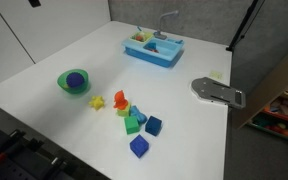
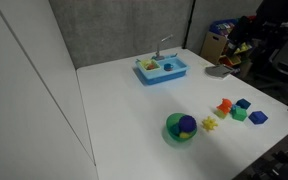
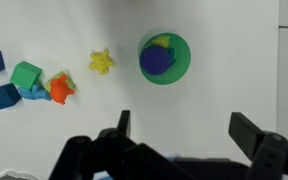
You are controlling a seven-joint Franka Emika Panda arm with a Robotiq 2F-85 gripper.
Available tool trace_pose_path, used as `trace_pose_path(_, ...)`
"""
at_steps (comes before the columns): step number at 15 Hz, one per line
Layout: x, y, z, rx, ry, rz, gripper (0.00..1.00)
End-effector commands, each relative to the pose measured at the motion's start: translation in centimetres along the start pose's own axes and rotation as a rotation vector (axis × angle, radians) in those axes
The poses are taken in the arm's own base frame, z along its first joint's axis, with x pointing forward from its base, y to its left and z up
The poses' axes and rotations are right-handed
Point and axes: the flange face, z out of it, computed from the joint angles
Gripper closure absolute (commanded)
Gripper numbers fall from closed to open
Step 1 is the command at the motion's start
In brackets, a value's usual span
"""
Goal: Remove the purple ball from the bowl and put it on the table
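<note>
The purple ball lies inside the green bowl on the white table. Both exterior views show it, ball in bowl. In the wrist view the ball sits in the bowl near the top, well ahead of my gripper. The gripper is open and empty, its two fingers spread wide above bare table. The gripper and arm show in the second exterior view.
A yellow star, an orange piece, a green block and blue blocks lie beside the bowl. A light blue toy sink tray stands at the far side. A grey flat tool lies near the table edge.
</note>
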Motion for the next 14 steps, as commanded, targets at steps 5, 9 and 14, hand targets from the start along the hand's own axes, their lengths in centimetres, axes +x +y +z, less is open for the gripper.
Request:
trace_pose_path(5,2.8,3.8,5.3,0.032,0.065,0.051,0.00)
trace_pose_path(9,3.3,4.1,8.2,0.024,0.053,0.070,0.00)
trace_pose_path(14,3.1,4.2,8.8,0.003,0.033,0.070,0.00)
